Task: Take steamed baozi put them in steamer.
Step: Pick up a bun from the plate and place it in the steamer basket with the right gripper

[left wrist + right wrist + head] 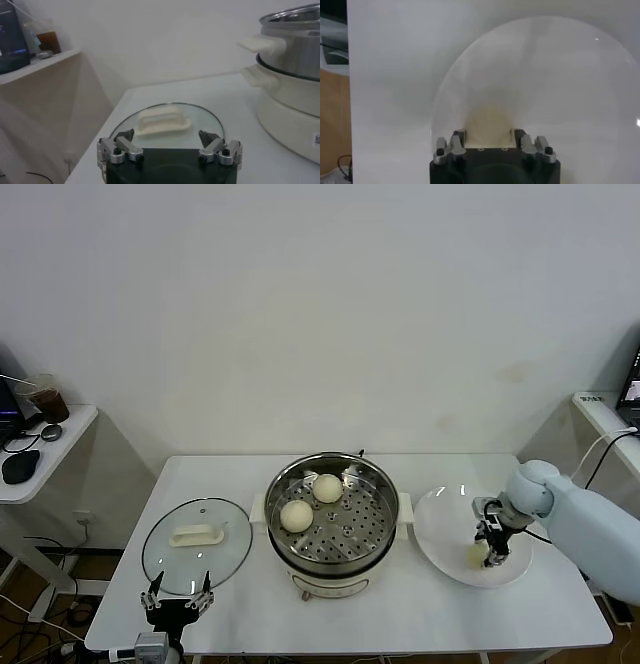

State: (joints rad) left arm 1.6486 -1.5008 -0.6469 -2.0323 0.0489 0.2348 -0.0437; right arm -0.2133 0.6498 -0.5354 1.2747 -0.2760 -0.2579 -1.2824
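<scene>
Right gripper (489,556): down on white plate (440,524), fingers either side of one bun (477,555), touching it; grip looks closed on bun. Steamer (332,524): well off to its side, two buns (297,515) on perforated tray. Left gripper (178,599): fingers spread wide, holding nothing, just before glass lid (195,546).

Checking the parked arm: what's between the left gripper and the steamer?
In the head view, the glass lid lies between the left gripper and the steamer.
</scene>
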